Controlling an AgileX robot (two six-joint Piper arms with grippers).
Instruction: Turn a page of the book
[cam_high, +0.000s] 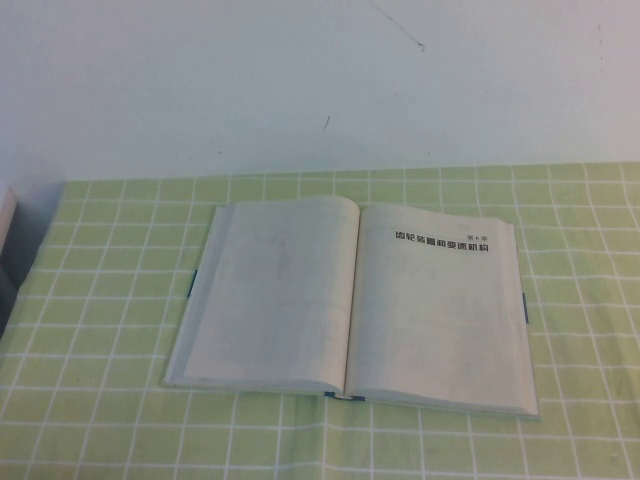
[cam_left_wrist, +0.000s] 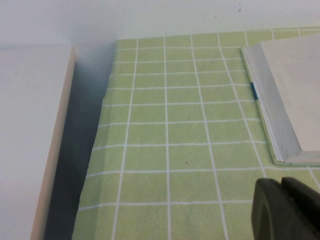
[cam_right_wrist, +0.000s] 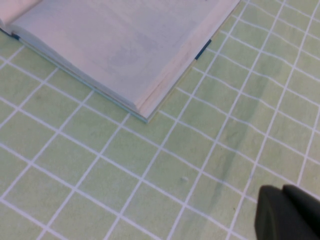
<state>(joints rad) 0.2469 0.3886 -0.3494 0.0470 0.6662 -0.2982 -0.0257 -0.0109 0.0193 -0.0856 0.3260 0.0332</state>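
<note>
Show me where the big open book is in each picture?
High view: the book lies open mid-table; neither tool is in view.
Left wrist view: its corner shows beyond the left tool.
Right wrist view: its corner shows beyond the right tool.
Shared landmark: the green checked cloth.

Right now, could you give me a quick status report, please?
Left gripper and right gripper off the book, over the cloth. Book open flat, heading page up. Nothing in the way.
</note>
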